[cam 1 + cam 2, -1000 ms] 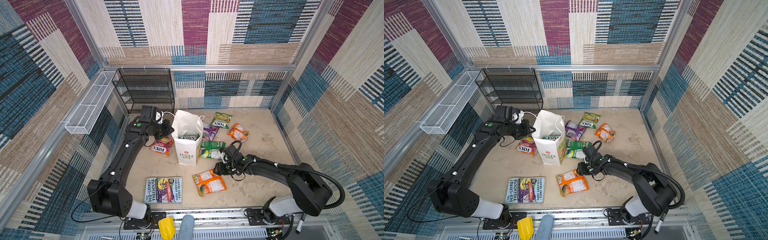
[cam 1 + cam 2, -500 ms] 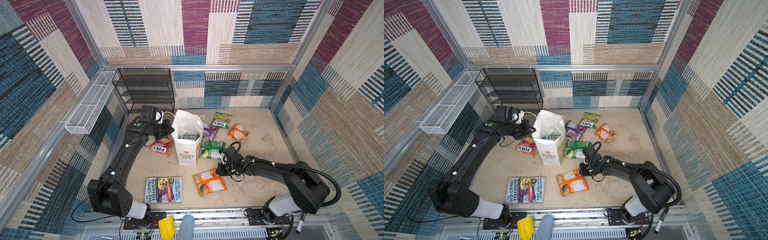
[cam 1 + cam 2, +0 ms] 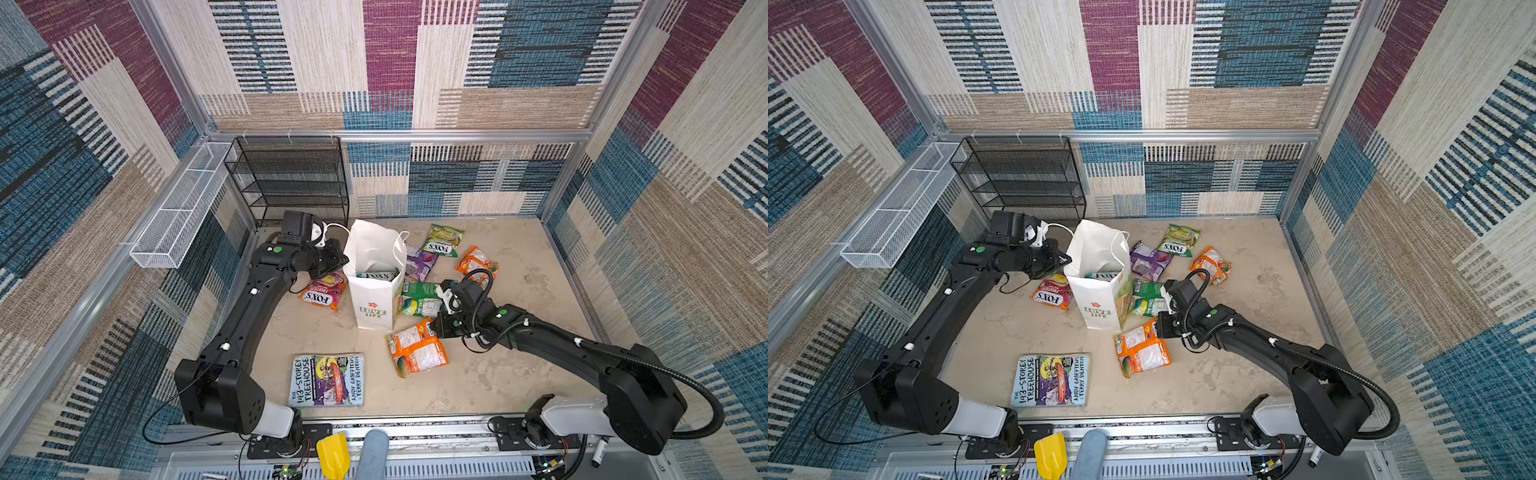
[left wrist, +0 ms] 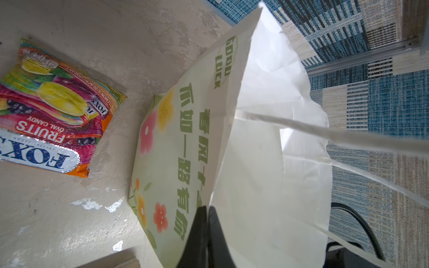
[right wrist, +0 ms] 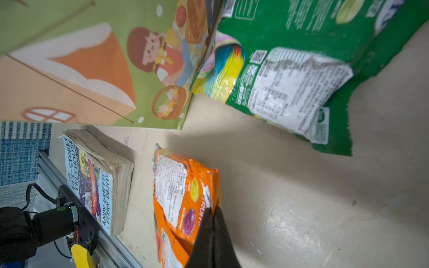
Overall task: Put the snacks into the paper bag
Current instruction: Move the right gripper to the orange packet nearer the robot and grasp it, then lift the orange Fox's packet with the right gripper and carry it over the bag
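The right hand (image 5: 212, 210) has its two fingers pressed tight together on the edge of the orange packet (image 5: 183, 185), which is raised off the worktop (image 5: 290, 208) there. Just past this hand's fingertips a green packet (image 5: 301, 76) lies with its back label up, its end against the foot of the paper bag (image 3: 374, 299). The book (image 3: 327, 380) lies on the far side of the orange packet from the right hand, apart from it. The left hand (image 4: 205, 210) is closed on the paper bag's top edge, one finger outside the printed side wall and one inside; the bag stands upright beside it with its mouth open. A teal packet (image 3: 376, 275) marked FOX'S shows inside that mouth. A pink-red packet (image 3: 323, 291) lies on the worktop just below the left hand, near the bag. Beyond the bag from the left hand lie a purple packet (image 3: 420, 262) and a yellow-green packet (image 3: 442, 240)
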